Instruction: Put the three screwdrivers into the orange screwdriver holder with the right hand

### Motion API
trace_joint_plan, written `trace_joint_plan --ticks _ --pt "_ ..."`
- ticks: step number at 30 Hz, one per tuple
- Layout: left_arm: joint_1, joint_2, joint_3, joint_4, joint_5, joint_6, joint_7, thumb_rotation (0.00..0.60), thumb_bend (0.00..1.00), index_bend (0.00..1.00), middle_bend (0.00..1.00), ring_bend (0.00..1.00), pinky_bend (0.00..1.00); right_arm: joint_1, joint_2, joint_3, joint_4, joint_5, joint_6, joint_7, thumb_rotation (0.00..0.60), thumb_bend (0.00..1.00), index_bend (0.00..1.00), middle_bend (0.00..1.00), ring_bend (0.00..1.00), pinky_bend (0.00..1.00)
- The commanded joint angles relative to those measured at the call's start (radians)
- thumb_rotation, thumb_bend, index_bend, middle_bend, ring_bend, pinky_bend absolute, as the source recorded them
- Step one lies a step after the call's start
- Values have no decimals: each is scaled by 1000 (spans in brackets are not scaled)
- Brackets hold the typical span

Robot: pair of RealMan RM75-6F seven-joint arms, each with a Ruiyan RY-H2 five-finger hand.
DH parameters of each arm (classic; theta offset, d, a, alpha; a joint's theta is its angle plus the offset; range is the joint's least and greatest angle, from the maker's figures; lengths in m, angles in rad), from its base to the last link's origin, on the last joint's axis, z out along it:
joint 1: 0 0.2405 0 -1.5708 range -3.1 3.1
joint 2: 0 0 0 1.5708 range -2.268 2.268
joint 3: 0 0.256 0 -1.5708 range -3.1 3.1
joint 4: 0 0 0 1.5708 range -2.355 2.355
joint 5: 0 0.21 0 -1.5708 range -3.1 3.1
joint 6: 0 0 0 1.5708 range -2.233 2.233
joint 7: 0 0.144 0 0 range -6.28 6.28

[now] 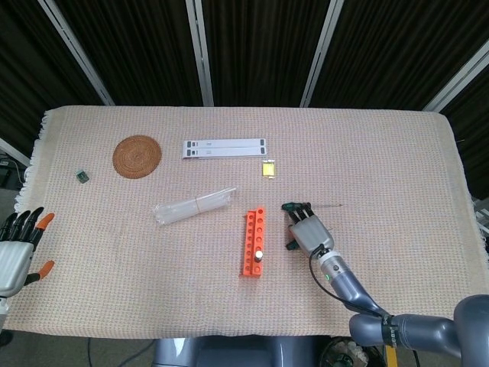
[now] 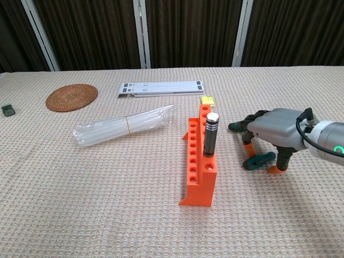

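The orange screwdriver holder stands mid-table with one black-handled screwdriver upright in a near hole. Just right of it my right hand arches palm down over two green-handled screwdrivers lying on the cloth. The far screwdriver pokes out past the fingertips, its thin shaft pointing right. The near screwdriver lies between the fingers and the orange-tipped thumb, which touches it. My left hand hangs open off the table's left edge.
A clear plastic bundle lies left of the holder. Behind it are a white strip, a small yellow block, a round woven coaster and a small green item.
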State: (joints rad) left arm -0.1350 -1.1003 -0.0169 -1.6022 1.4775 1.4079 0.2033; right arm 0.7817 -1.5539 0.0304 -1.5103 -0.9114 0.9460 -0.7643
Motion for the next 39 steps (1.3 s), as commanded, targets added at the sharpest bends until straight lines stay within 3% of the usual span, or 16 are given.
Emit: trace_joint_plan --ticks 1,19,28,33,39 --pt "0 -1 0 2 0 0 -1 600 235 92 0 0 0 1 -5 -1 2 7 6 -8 600 182 477 74 0 0" --pt "-3 -4 2 11 -3 -9 -15 600 237 92 0 0 0 -13 -29 -23 13 -40 63 -45 600 209 519 89 0 0" --pt "1 -4 4 15 -7 -9 -24 600 233 92 0 0 0 -22 -41 -16 33 -55 64 -21 600 298 568 114 0 0" --pt "2 -1 6 14 -3 -9 -32 600 234 92 0 0 0 -39 4 34 -29 -49 68 86 600 338 597 142 0 0" --pt "0 3 8 6 6 -9 -37 600 233 92 0 0 0 -75 135 135 -154 5 -16 360 600 361 617 164 0 0"
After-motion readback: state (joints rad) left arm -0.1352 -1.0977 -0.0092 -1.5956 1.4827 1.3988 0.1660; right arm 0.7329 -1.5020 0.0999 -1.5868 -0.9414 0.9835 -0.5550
